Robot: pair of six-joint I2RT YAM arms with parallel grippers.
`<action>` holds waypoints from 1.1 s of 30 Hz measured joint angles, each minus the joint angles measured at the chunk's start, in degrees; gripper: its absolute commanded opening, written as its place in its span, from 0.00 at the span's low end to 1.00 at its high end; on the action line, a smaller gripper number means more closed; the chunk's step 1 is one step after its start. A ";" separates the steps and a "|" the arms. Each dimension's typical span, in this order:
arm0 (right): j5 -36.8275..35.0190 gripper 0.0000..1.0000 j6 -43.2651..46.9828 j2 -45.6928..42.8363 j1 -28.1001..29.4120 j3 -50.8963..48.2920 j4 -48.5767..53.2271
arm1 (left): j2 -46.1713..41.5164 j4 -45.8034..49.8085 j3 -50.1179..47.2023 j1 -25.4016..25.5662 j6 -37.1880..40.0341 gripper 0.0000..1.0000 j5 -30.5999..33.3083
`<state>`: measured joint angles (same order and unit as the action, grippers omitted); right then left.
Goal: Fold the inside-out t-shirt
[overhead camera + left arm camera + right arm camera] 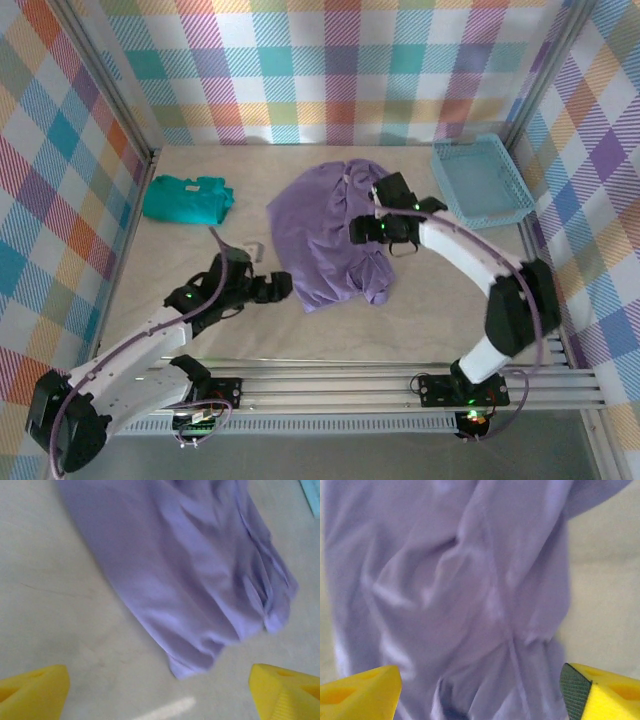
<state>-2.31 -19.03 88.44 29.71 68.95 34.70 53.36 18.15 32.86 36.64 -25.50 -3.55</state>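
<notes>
Lavender t-shirt (pixel 325 235) lay crumpled left of the blue basket (pixel 482 182). Empty right claw (pixel 365 228) gaped over its basket side; left claw (pixel 278 290) gaped off the opposite edge. Advisable: spread it flat first.

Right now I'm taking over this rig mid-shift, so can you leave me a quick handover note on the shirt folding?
Left claw: open, empty, over bare table beside the shirt's near-left edge.
Right claw: open, empty, well above the shirt.
Shirt: crumpled heap, mid-table.
Done: no clean fold visible.
Left: spread it flat, then fold.
</notes>
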 measured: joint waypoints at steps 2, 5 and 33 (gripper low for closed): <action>0.37 0.83 -1.14 -4.63 0.52 -5.66 0.37 | 2.23 -1.46 -0.28 3.93 0.83 0.88 -0.09; -0.15 0.82 -2.84 -5.51 -0.20 -12.09 0.96 | 9.49 -4.52 0.55 9.27 1.73 0.82 1.46; 18.47 0.00 -1.05 -25.29 -6.71 17.33 -7.85 | -0.96 -1.09 36.44 3.15 14.01 0.00 27.02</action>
<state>16.16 -20.08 63.16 23.00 86.28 26.85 52.40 17.06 69.30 39.79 -11.49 23.46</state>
